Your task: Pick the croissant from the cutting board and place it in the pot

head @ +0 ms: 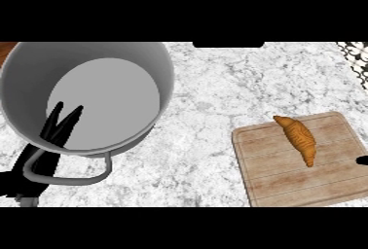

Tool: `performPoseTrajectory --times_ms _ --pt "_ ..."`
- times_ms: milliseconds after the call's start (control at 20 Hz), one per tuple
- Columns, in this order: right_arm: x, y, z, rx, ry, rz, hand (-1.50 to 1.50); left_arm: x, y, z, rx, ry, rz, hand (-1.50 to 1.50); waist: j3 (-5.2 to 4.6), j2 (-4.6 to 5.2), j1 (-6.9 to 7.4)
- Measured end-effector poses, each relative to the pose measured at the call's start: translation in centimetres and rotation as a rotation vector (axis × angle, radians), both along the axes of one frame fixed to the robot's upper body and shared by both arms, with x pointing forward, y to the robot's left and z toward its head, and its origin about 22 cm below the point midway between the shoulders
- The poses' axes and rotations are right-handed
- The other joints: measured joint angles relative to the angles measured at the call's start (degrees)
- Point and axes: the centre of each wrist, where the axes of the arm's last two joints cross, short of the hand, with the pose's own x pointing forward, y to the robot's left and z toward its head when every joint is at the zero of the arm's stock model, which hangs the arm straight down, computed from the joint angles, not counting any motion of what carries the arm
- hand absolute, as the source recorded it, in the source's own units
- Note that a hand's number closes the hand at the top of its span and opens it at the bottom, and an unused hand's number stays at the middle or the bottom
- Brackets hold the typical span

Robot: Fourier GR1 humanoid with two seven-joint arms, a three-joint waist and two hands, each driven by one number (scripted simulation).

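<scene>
One croissant (298, 138) lies on one wooden cutting board (287, 185) at the right of the marble counter (208, 97). It rests lengthwise on the board's upper middle, its narrow end pointing toward the near edge. Nothing touches it.

One grey pot (161, 63) stands at the upper left, well apart from the board. Its inside shows only a bare pale bottom. A single looped handle (72, 178) sticks out toward the lower edge.

Two hands show. The left hand (45, 158) comes in at the lower left, its fingers (61, 121) straight and parted in a V, reaching up across the pot's near rim and holding nothing. Of the right hand (363, 159) only a small black tip shows at the right edge, by the board's side; whether it is spread or curled cannot be told.
</scene>
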Motion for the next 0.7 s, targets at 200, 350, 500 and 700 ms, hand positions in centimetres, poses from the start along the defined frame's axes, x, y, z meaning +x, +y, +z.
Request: performPoseTrajectory --times_ms 200,350,500,700 --pt "1.1 1.0 1.3 -0.113 0.167 0.052 -1.5 0.4 -0.1 0.4 0.011 0.004 -0.016 0.0 -0.08 0.27 1.12" --pt "2.0 1.9 2.1 -0.185 0.296 0.09 -1.5 0.6 -0.3 0.7 0.031 0.008 -0.017 0.0 -0.09 0.33 1.68" --pt "3.0 3.1 2.6 -0.231 0.409 0.13 -1.5 0.7 -0.5 0.7 0.041 0.01 -0.019 0.0 -0.05 0.3 1.87" --pt "4.2 4.6 2.1 -0.262 0.52 0.161 -1.5 0.7 -0.6 0.7 0.053 0.012 -0.015 0.0 0.05 0.19 1.88"
